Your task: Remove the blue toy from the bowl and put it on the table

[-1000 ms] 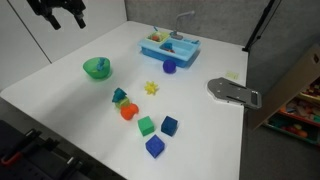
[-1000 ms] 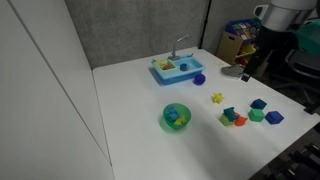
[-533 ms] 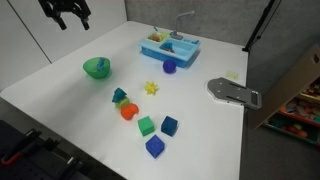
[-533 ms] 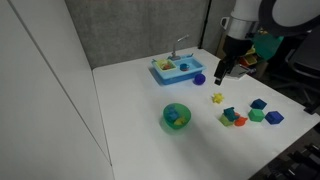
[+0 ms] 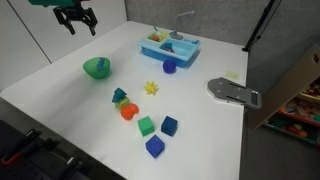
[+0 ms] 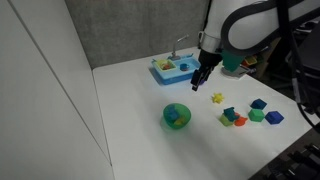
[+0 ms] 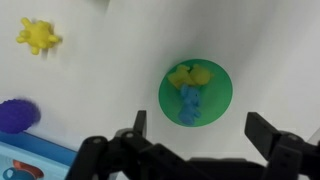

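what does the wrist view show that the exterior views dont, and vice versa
Only the wrist view looks straight down into the green bowl, separating the blue toy from a yellow piece beside it. Only the exterior views show the two dark blue cubes and the green cube. Both show the bowl, the open gripper, the yellow star toy and the white table.

Likely lab: grey partition wall [image 6: 130, 30], white table [image 5: 60, 100], cluttered shelf [image 5: 300, 105].
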Controlling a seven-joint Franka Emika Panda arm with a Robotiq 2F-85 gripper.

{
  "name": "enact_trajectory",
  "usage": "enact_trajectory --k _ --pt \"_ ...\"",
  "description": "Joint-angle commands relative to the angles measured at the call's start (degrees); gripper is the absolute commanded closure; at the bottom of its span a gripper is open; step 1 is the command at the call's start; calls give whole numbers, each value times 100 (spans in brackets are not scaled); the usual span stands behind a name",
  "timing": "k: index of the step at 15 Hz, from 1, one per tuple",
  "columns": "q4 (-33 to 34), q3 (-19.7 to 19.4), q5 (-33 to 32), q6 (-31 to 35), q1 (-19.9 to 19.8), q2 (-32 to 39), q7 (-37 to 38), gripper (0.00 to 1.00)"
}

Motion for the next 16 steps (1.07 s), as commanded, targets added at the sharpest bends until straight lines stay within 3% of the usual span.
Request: enact_trajectory --k 1,6,11,16 --pt "36 -31 17 0 44 71 -9 0" --pt "32 -39 15 0 47 85 -8 0" --pt "376 130 404 -33 -51 476 -523 0" --pt "885 114 391 50 2 1071 -655 0"
